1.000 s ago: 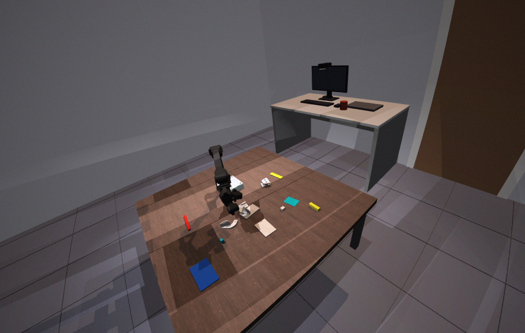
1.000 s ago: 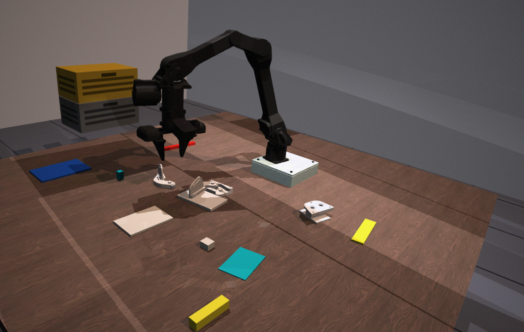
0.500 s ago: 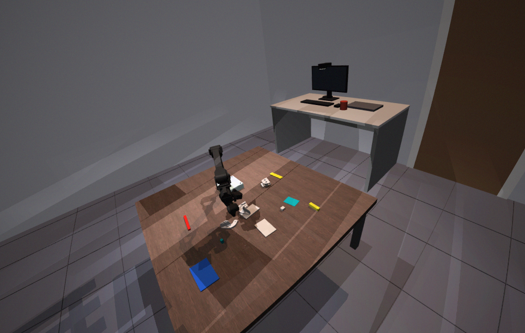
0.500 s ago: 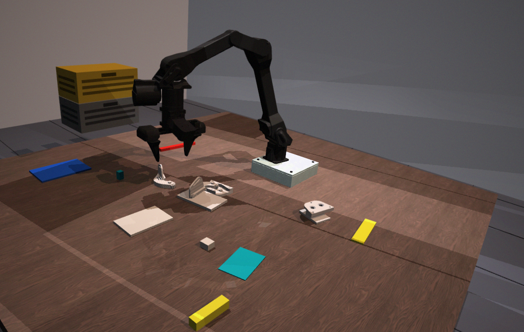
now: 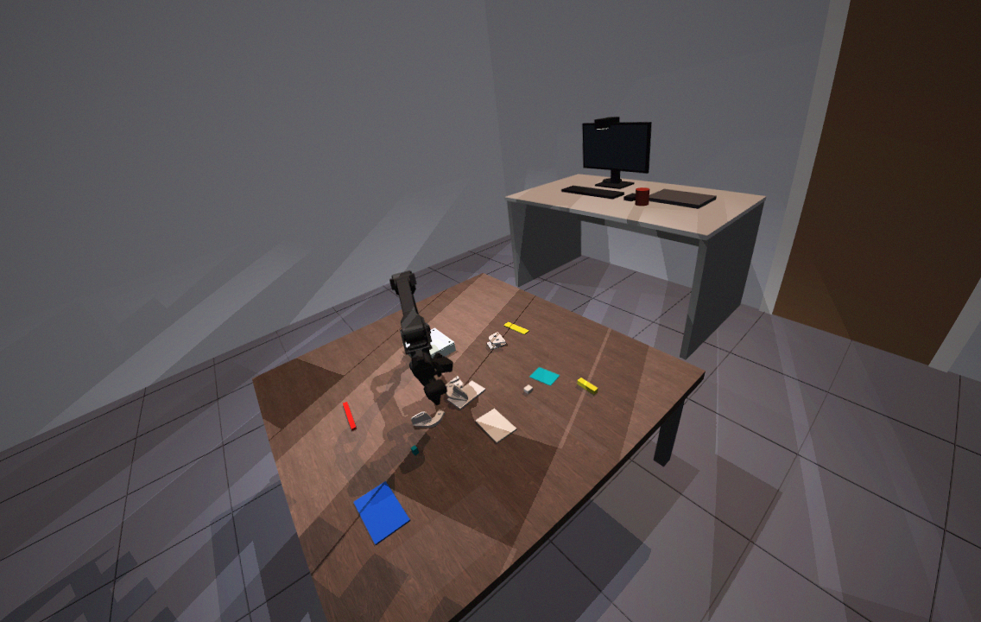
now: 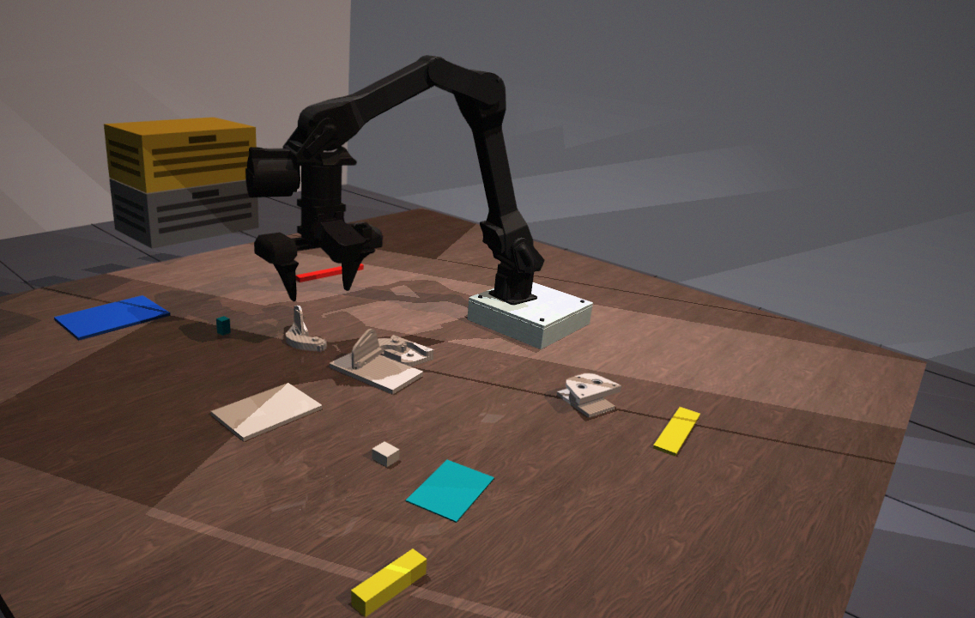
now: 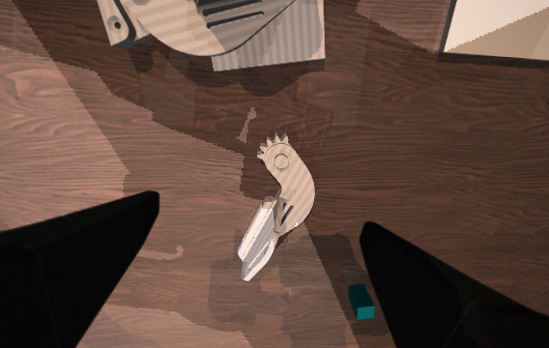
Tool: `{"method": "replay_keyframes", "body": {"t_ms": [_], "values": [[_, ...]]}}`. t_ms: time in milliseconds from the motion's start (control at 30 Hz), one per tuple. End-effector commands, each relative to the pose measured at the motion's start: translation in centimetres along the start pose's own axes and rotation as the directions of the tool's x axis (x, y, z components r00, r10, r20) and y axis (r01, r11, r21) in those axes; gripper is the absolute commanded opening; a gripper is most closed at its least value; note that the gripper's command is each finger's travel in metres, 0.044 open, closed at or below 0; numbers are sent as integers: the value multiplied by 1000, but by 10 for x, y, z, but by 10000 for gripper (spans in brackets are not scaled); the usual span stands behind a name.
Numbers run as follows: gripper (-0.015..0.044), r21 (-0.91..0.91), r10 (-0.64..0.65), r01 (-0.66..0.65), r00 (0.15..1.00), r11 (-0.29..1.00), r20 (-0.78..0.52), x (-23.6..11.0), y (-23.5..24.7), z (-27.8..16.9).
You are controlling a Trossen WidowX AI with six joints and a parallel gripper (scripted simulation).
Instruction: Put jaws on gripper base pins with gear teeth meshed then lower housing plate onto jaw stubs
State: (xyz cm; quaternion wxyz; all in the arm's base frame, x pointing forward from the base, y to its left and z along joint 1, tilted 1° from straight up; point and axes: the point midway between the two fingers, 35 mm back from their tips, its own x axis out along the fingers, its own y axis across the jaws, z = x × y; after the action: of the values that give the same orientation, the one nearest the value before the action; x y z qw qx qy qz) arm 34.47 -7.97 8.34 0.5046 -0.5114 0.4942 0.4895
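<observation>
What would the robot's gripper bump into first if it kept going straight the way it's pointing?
Probably the loose toothed jaw, below the open gripper; its upright part might pass between the fingers. Depth is hard to judge.

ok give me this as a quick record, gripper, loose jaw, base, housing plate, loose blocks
gripper: open, above the loose jaw, holding nothing
loose jaw: curved toothed part on the table, off the base
base assembly: pale part on a flat plate; whether a jaw is seated, cannot tell
housing plate: likely the pale two-holed part, apart from the base assembly
loose blocks: dark teal block, small pale block
</observation>
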Motion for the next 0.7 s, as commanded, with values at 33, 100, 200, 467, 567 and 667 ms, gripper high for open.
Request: {"method": "replay_keyframes", "body": {"t_ms": [33,100,200,467,567,667], "values": [[414,0,0,0,1000,1000,0,0,0,0],[361,0,0,0,1000,1000,0,0,0,0],[282,0,0,0,1000,1000,0,0,0,0],[72,0,0,0,1000,1000,0,0,0,0],[0,0,0,0,1000,1000,0,0,0,0],[0,0,0,0,1000,1000,0,0,0,0]]}}
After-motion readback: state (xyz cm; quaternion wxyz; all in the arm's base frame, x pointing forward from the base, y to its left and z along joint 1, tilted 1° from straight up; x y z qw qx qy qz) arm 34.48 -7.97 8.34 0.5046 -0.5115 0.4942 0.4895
